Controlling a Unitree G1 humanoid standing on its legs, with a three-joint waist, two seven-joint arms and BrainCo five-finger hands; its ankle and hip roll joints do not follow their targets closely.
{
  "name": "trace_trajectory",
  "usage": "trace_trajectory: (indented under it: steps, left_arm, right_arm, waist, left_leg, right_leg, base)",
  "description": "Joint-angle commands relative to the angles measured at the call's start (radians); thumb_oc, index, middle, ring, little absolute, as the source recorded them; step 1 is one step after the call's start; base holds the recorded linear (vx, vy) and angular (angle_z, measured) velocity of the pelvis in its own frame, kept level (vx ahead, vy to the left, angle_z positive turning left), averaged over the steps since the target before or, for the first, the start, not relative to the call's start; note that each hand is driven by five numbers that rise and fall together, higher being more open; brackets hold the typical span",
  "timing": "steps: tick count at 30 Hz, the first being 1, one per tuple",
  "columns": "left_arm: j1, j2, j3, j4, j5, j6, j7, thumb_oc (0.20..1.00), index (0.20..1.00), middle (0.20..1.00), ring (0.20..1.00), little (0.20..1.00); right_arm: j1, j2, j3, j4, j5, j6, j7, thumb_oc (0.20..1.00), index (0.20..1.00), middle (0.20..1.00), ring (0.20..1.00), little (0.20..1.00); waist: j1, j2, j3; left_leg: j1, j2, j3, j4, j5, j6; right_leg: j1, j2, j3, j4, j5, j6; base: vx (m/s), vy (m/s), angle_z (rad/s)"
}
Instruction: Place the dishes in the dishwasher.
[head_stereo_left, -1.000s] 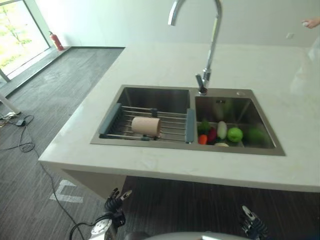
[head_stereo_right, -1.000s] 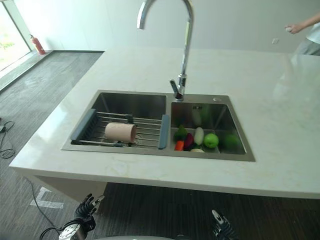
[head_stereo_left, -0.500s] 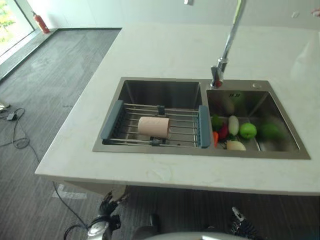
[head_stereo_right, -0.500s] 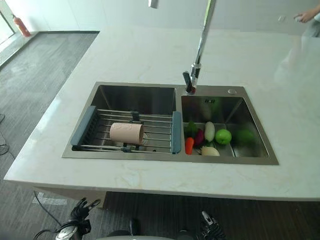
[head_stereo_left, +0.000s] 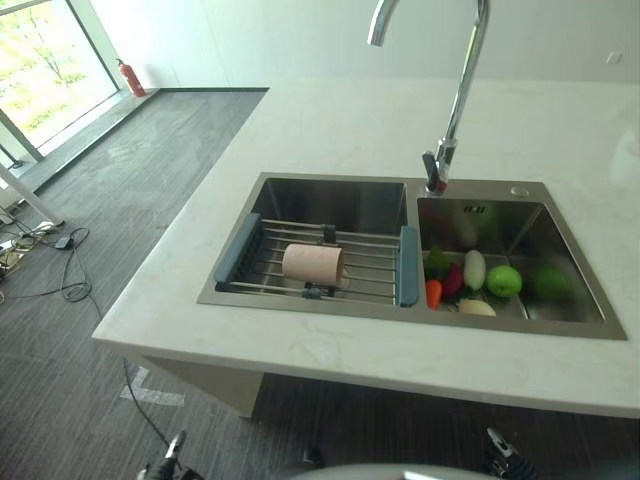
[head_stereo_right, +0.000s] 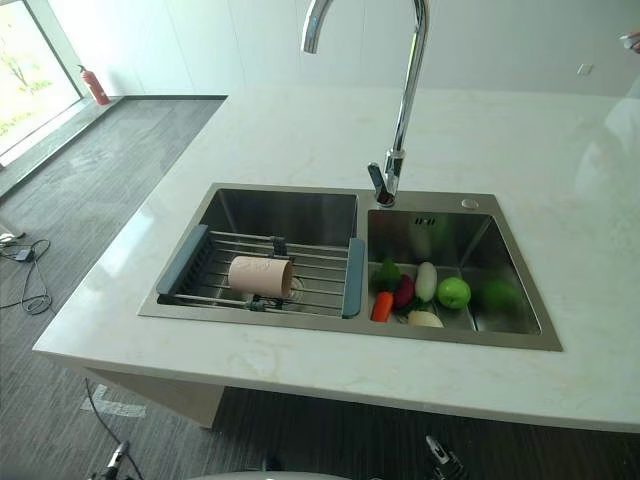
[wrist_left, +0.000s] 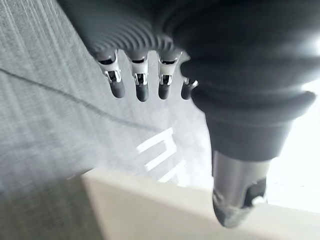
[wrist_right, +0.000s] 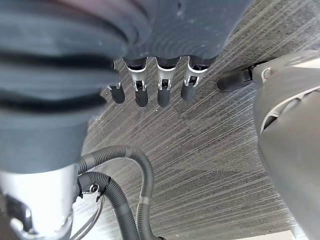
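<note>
Pre-reach step judged: nothing grasped. Left robot hand (wrist_left: 145, 85) and right robot hand (wrist_right: 160, 90) hung low, fingers relaxed, empty. Pink cup (head_stereo_left: 312, 264) lay on sink rack (head_stereo_left: 320, 262). Dishwasher location unclear. Next: cup to be reached.

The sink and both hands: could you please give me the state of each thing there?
Cup: on its side, on the rack.
Rack: across the left basin.
Vegetables: piled in the right basin.
Tap: no water running.
Left hand: open, empty.
Right hand: open, empty.
</note>
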Motion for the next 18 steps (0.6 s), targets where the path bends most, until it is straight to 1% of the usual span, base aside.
trace_trajectory:
  steps: [1, 2, 3, 4, 5, 7, 9, 10, 11, 12, 14, 15, 17, 18]
  left_arm:
    - [-0.086, 0.069, 0.029, -0.061, -0.025, -0.193, 0.184, 1.0, 1.0, 1.0, 1.0, 1.0]
    - [-0.096, 0.09, 0.073, -0.109, -0.005, -0.322, 0.267, 1.0, 1.0, 1.0, 1.0, 1.0]
    - [-0.1, 0.109, 0.113, -0.177, 0.12, -0.428, 0.43, 1.0, 1.0, 1.0, 1.0, 1.0]
    - [-0.099, 0.116, 0.128, -0.233, 0.215, -0.479, 0.543, 1.0, 1.0, 1.0, 1.0, 1.0]
    - [-0.106, 0.116, 0.154, -0.316, 0.314, -0.51, 0.661, 1.0, 1.0, 1.0, 1.0, 1.0]
    - [-0.122, 0.125, 0.184, -0.447, 0.453, -0.539, 0.783, 1.0, 1.0, 1.0, 1.0, 1.0]
    - [-0.135, 0.151, 0.196, -0.562, 0.552, -0.505, 0.83, 1.0, 1.0, 1.0, 1.0, 1.0]
    - [-0.141, 0.176, 0.198, -0.642, 0.606, -0.472, 0.839, 1.0, 1.0, 1.0, 1.0, 1.0]
    - [-0.143, 0.184, 0.199, -0.672, 0.635, -0.474, 0.833, 1.0, 1.0, 1.0, 1.0, 1.0]
    - [-0.151, 0.233, 0.189, -0.82, 0.724, -0.439, 0.815, 1.0, 1.0, 1.0, 1.0, 1.0]
    - [-0.155, 0.252, 0.18, -0.866, 0.751, -0.428, 0.792, 1.0, 1.0, 1.0, 1.0, 1.0]
    - [-0.162, 0.28, 0.167, -0.909, 0.777, -0.409, 0.743, 1.0, 1.0, 1.0, 1.0, 1.0]
    - [-0.181, 0.337, 0.115, -0.966, 0.866, -0.284, 0.583, 1.0, 1.0, 1.0, 1.0, 1.0]
    - [-0.189, 0.371, 0.078, -0.975, 0.9, -0.251, 0.511, 1.0, 1.0, 1.0, 1.0, 1.0]
  right_arm:
    - [-0.052, -0.001, -0.031, 0.018, -0.011, -0.002, 0.007, 1.0, 1.0, 1.0, 1.0, 1.0]
    - [-0.05, 0.003, -0.034, 0.022, -0.011, -0.003, 0.007, 1.0, 1.0, 1.0, 1.0, 1.0]
    - [-0.045, 0.01, -0.033, 0.023, -0.005, -0.003, 0.005, 1.0, 1.0, 1.0, 1.0, 1.0]
    - [-0.04, 0.016, -0.031, 0.025, 0.002, -0.005, 0.004, 1.0, 1.0, 1.0, 1.0, 1.0]
    - [-0.035, 0.025, -0.035, 0.023, 0.005, -0.005, 0.004, 1.0, 1.0, 1.0, 1.0, 1.0]
    - [-0.026, 0.037, -0.017, 0.023, 0.017, -0.011, 0.003, 1.0, 1.0, 1.0, 1.0, 1.0]
    - [-0.018, 0.046, 0.002, 0.018, 0.029, -0.018, 0.0, 1.0, 1.0, 1.0, 1.0, 1.0]
    - [-0.011, 0.053, 0.013, 0.015, 0.039, -0.025, -0.002, 1.0, 1.0, 1.0, 1.0, 1.0]
    - [-0.006, 0.057, 0.022, 0.011, 0.046, -0.029, -0.004, 1.0, 1.0, 1.0, 1.0, 1.0]
    - [0.012, 0.067, 0.035, -0.016, 0.044, -0.033, -0.017, 1.0, 1.0, 1.0, 1.0, 1.0]
    - [0.017, 0.07, 0.041, -0.02, 0.035, -0.032, -0.032, 1.0, 1.0, 1.0, 1.0, 1.0]
    - [0.025, 0.071, 0.044, -0.022, 0.025, -0.031, -0.044, 1.0, 1.0, 1.0, 1.0, 1.0]
    - [0.034, 0.066, 0.049, -0.042, 0.03, -0.026, -0.036, 1.0, 1.0, 1.0, 1.0, 1.0]
    - [0.037, 0.066, 0.053, -0.056, 0.03, -0.022, -0.035, 1.0, 1.0, 1.0, 1.0, 1.0]
  waist:
    - [0.021, 0.018, 0.019]
    - [0.023, 0.018, 0.015]
    - [0.029, 0.015, 0.009]
    - [0.033, 0.012, 0.007]
    - [0.039, 0.008, 0.0]
    - [0.043, 0.003, -0.01]
    - [0.042, -0.001, -0.018]
    - [0.041, -0.003, -0.023]
    - [0.039, -0.005, -0.026]
    - [0.032, -0.007, -0.033]
    - [0.029, -0.006, -0.034]
    - [0.025, -0.007, -0.035]
    - [0.012, -0.004, -0.034]
    - [0.006, -0.002, -0.032]
  left_leg:
    - [-0.005, 0.021, 0.0, 0.027, -0.093, -0.04]
    - [-0.003, 0.02, -0.004, 0.025, -0.094, -0.04]
    - [-0.001, 0.02, -0.011, 0.024, -0.097, -0.04]
    - [0.005, 0.021, -0.015, 0.024, -0.104, -0.042]
    - [0.001, 0.022, -0.022, 0.021, -0.1, -0.042]
    - [0.006, 0.024, -0.03, 0.017, -0.101, -0.046]
    - [0.012, 0.025, -0.034, 0.015, -0.103, -0.048]
    - [0.015, 0.026, -0.034, 0.012, -0.105, -0.049]
    - [0.016, 0.026, -0.034, 0.011, -0.106, -0.049]
    - [0.019, 0.027, -0.03, 0.01, -0.108, -0.049]
    - [0.021, 0.028, -0.028, 0.01, -0.109, -0.048]
    - [0.022, 0.029, -0.024, 0.01, -0.109, -0.048]
    - [0.028, 0.03, -0.014, 0.01, -0.112, -0.048]
    - [0.031, 0.03, -0.008, 0.01, -0.114, -0.047]
  right_leg:
    - [-0.058, -0.044, -0.011, 0.056, -0.06, 0.03]
    - [-0.052, -0.046, -0.014, 0.051, -0.061, 0.03]
    - [-0.046, -0.045, -0.015, 0.046, -0.062, 0.027]
    - [-0.039, -0.044, -0.018, 0.045, -0.068, 0.027]
    - [-0.04, -0.043, -0.019, 0.042, -0.064, 0.025]
    - [-0.032, -0.042, -0.023, 0.037, -0.066, 0.022]
    - [-0.024, -0.039, -0.022, 0.032, -0.067, 0.02]
    - [-0.02, -0.038, -0.021, 0.027, -0.067, 0.019]
    - [-0.017, -0.038, -0.02, 0.023, -0.067, 0.019]
    - [-0.013, -0.037, -0.014, 0.014, -0.064, 0.021]
    - [-0.013, -0.036, -0.011, 0.013, -0.063, 0.022]
    - [-0.013, -0.036, -0.007, 0.012, -0.061, 0.023]
    - [-0.011, -0.034, 0.0, 0.009, -0.058, 0.027]
    - [-0.01, -0.034, 0.003, 0.009, -0.056, 0.029]
  base:
    - [-0.01, 0.034, 0.1]
    - [0.03, -0.006, 0.07]
    - [0.06, -0.034, 0.05]
    - [0.05, -0.055, 0.09]
    - [0.05, -0.056, 0.16]
    - [0.05, -0.049, 0.15]
    - [0.06, -0.039, 0.07]
    - [0.05, -0.035, 0.05]
    - [0.05, -0.041, 0.01]
    - [0.0, 0.0, 0.0]
    - [0.0, 0.0, 0.0]
    - [0.02, -0.025, -0.04]
    - [0.0, 0.0, 0.0]
    - [0.0, -0.018, -0.03]
